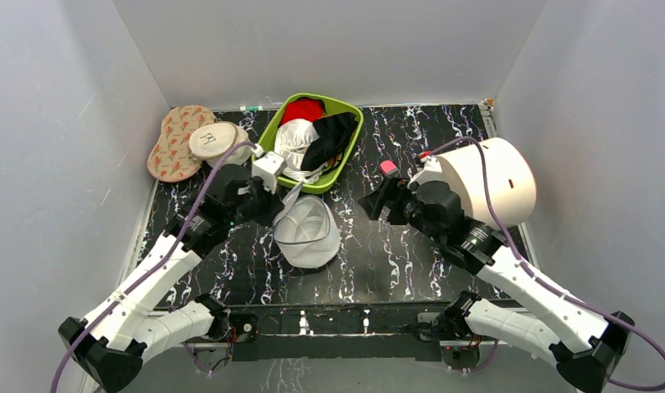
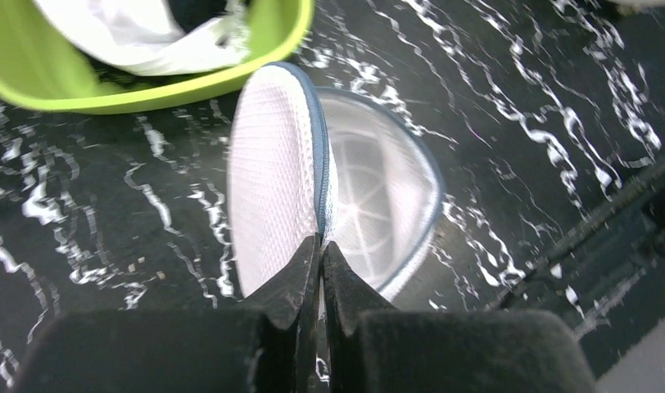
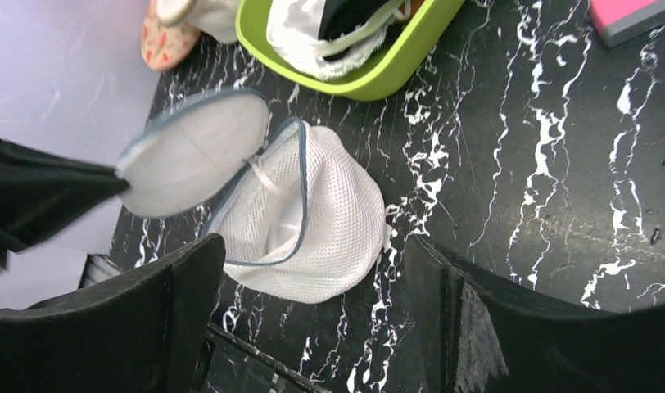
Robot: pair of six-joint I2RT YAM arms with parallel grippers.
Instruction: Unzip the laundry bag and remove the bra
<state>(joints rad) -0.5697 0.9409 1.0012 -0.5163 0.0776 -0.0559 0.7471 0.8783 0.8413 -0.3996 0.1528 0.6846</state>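
Note:
The white mesh laundry bag (image 1: 307, 232) lies open in the middle of the table, its grey zipper undone. My left gripper (image 1: 285, 203) is shut on the zipper rim (image 2: 320, 205) of the raised lid (image 3: 194, 151), as the left wrist view shows (image 2: 321, 250). The lower mesh half (image 3: 329, 229) rests on the table with only white lining and a thin strap (image 3: 264, 176) showing inside. White glossy fabric with a rounded cup and straps (image 1: 296, 137), which looks like the bra, lies in the green basket (image 1: 346, 164). My right gripper (image 1: 372, 205) is open and empty, right of the bag (image 3: 313, 319).
The green basket also holds red (image 1: 303, 108) and black (image 1: 333, 135) garments. A large white cylinder (image 1: 493, 180) stands at the right behind the right arm. A pink block (image 1: 388, 167) lies near it. A cream round cap (image 1: 210, 139) and a patterned pad (image 1: 172, 143) sit at the back left.

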